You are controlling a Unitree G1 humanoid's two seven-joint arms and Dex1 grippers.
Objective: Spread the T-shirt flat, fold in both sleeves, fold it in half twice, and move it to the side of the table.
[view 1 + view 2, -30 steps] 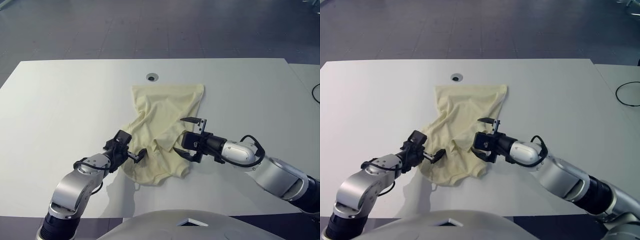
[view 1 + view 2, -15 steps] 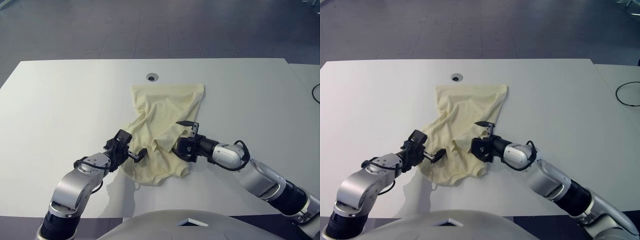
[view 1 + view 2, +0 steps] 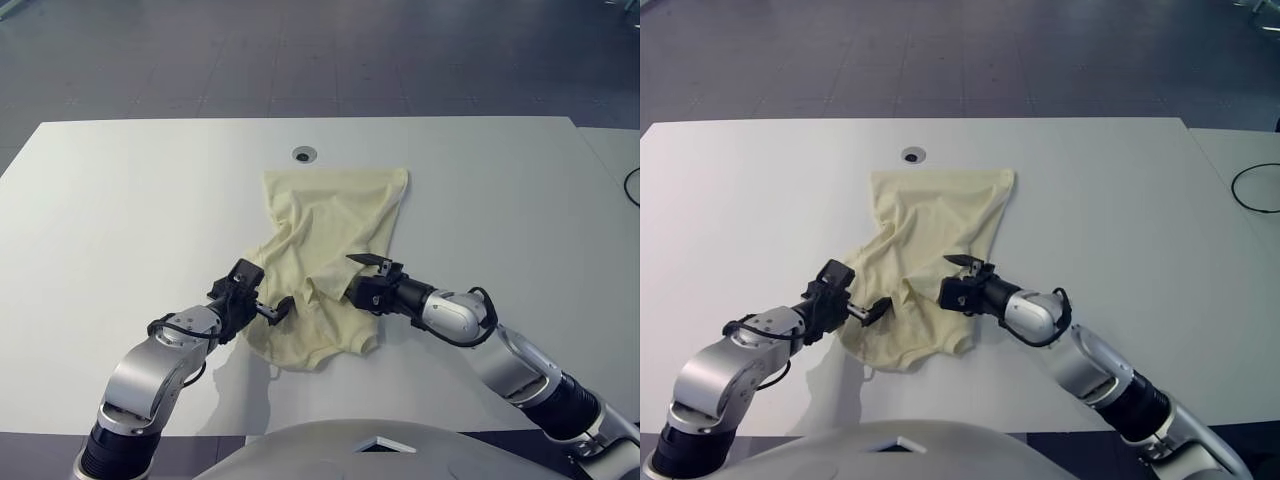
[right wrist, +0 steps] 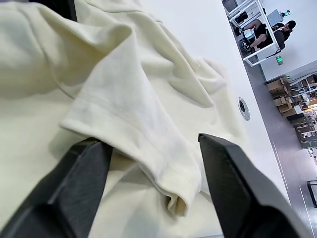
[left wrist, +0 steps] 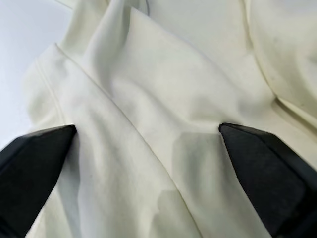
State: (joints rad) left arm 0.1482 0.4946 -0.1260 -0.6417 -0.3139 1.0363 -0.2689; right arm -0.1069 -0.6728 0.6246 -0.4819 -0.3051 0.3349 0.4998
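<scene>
Cream cloth, the T-shirt (image 3: pixel 335 225) lies rumpled near the middle of the white tabletop (image 3: pixel 130 200). Its straight far edge lies flat, just short of a round cable hole (image 3: pixel 304 154), and its near part is bunched into ridges and folds.

The left arm rises from the near left corner with its elbow bent outward. The forearm slants inward and low, so the left pincer (image 3: pixel 272 310) sits at the shirt's near left edge. From the wrist, the left pincer (image 5: pixel 148 131) is spread wide, its black fingers (image 5: pixel 34 148) well apart. A seamed fold of the cloth runs across the gap between them. It grips nothing, though the tips seem to rest on the cloth — hard to say for sure from so close.

The right arm comes in from the near right, stretched long and low over the tabletop, with the wrist pointing left at the shirt's near right side. The right pincer (image 3: pixel 362 282) is also spread, one finger lifted above the cloth and the other down beside it. In its wrist view the right pincer (image 4: pixel 153 144) straddles a doubled, hemmed flap of the shirt, probably a sleeve end, which lies loose between the fingers (image 4: pixel 233 183) and is not pinched.

A dark cable (image 3: pixel 1255 190) loops on the neighbouring surface at the far right.
</scene>
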